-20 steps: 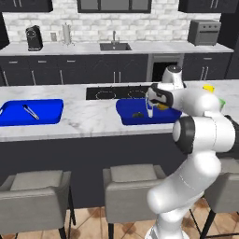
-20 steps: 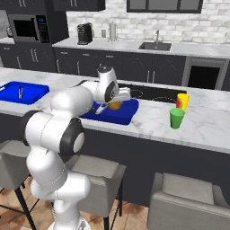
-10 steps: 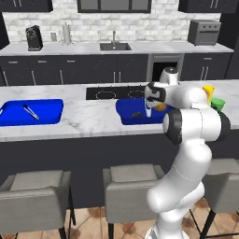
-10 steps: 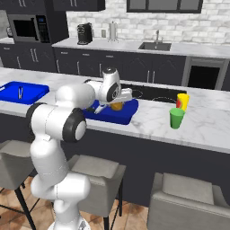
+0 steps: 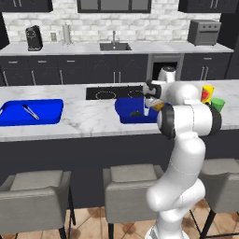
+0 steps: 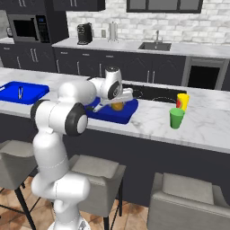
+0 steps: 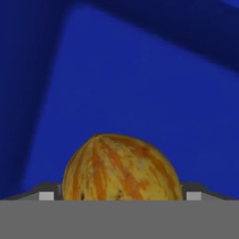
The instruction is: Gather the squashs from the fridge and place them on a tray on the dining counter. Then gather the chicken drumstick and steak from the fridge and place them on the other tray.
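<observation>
Squash (image 7: 122, 169) sits between spread gripper (image 7: 120, 195) fingers over tray (image 6: 123, 115); placement step, probably. Next: lift clear, return to fridge.

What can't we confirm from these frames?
- Whether the squash rests on the tray or hangs between the fingers: hand view, bottom edge cuts off its underside.
- Gripper: right base view, hand and arm hide the fingertips.

Two trays (image 5: 31, 112) (image 5: 127, 110), two squashes (image 7: 122, 169)
</observation>
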You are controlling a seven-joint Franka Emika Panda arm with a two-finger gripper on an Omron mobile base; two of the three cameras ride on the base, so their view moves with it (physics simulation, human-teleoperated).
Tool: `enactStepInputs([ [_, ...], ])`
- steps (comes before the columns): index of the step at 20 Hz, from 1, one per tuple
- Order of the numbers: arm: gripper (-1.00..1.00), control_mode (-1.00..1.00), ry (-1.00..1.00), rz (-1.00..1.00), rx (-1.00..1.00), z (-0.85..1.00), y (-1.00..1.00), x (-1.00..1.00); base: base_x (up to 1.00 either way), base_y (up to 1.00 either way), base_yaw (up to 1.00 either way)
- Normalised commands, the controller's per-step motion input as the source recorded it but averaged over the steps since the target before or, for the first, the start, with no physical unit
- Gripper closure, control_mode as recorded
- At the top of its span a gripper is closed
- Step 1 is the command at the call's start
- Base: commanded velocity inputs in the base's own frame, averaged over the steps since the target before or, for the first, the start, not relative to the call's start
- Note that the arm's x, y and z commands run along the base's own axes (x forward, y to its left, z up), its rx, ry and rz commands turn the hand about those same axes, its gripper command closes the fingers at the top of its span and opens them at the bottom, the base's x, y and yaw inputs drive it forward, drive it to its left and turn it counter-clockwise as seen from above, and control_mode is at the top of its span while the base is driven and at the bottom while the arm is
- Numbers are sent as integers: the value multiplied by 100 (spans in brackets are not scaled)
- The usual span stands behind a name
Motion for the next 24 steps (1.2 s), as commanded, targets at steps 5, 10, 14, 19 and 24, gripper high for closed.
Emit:
enactStepInputs([
  [5,-100,-100,1,3,0,-1,0,2,0,0,0],
  [10,-100,-100,0,0,0,14,0,-10,0,0,0],
  [14,-100,-100,0,0,0,29,-1,-20,0,0,0],
  [19,-100,-100,0,0,0,43,-7,-46,0,0,0],
  [24,-100,-100,0,0,0,35,-1,-76,0,0,0],
])
